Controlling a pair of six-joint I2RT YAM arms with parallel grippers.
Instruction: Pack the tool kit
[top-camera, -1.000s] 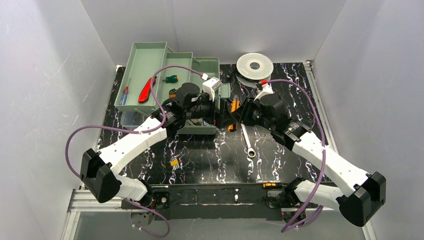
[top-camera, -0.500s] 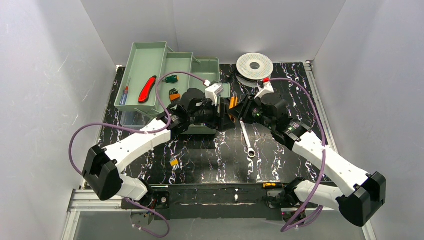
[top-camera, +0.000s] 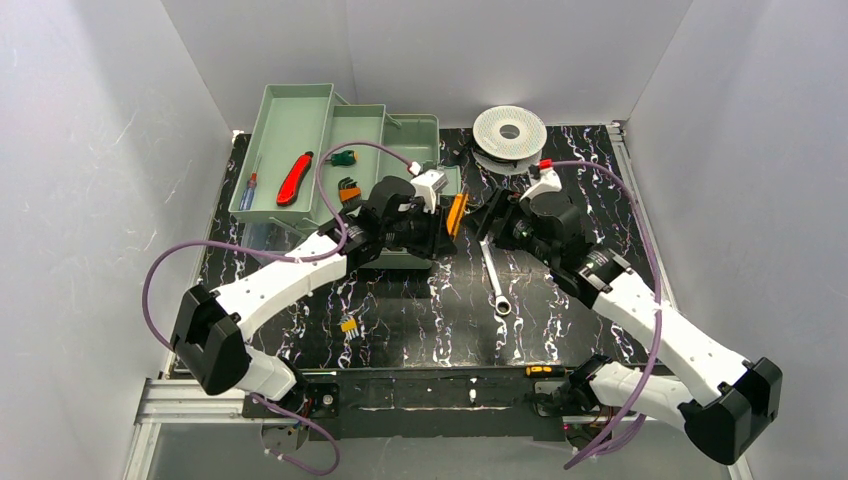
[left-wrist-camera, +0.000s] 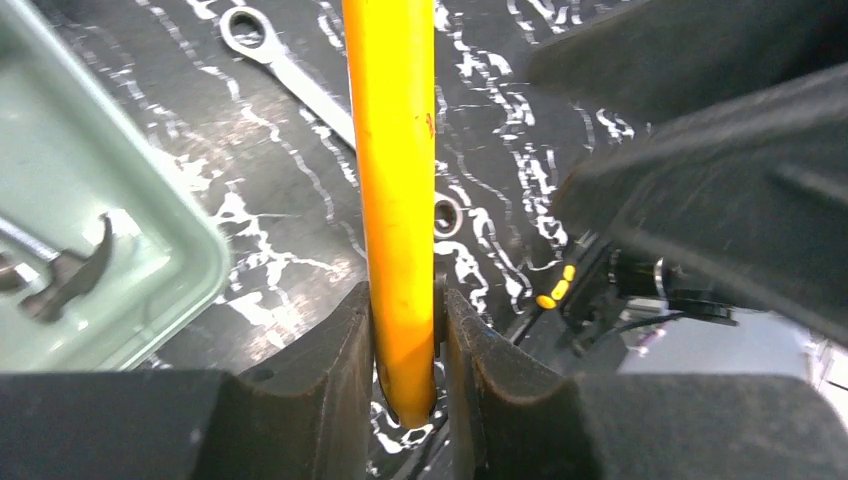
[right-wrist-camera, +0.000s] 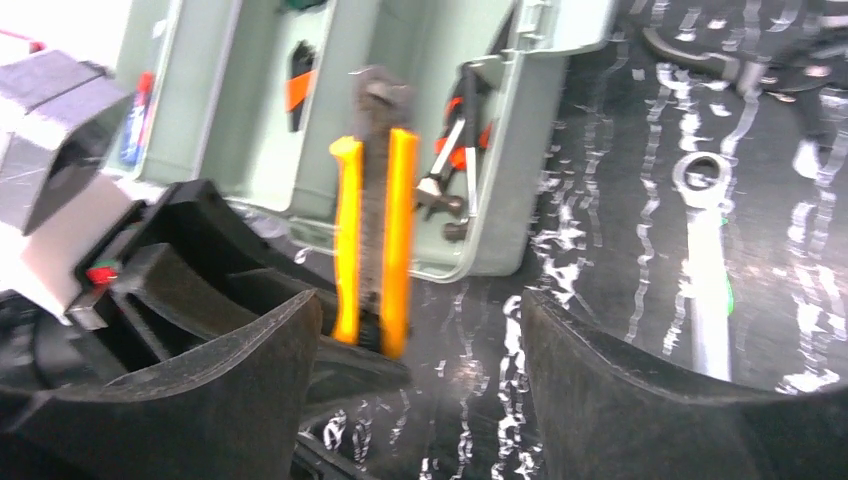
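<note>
Tool kit (top-camera: 290, 110) is lying open at the upper left of the top view. The left jaws are gripping its yellow-handled pliers (left-wrist-camera: 400, 150) just right of the trays. The right jaws are standing wide, holding nothing, facing the pliers. A wrench (top-camera: 495, 280) is lying on the bench (top-camera: 400, 310) below them.

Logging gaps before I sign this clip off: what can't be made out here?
- Left wrist: the yellow-handled tool in the left gripper runs off the top edge.
- Top view: the left arm covers part of the toolbox.
- Top view: the loose small yellow item is too small to identify.
</note>
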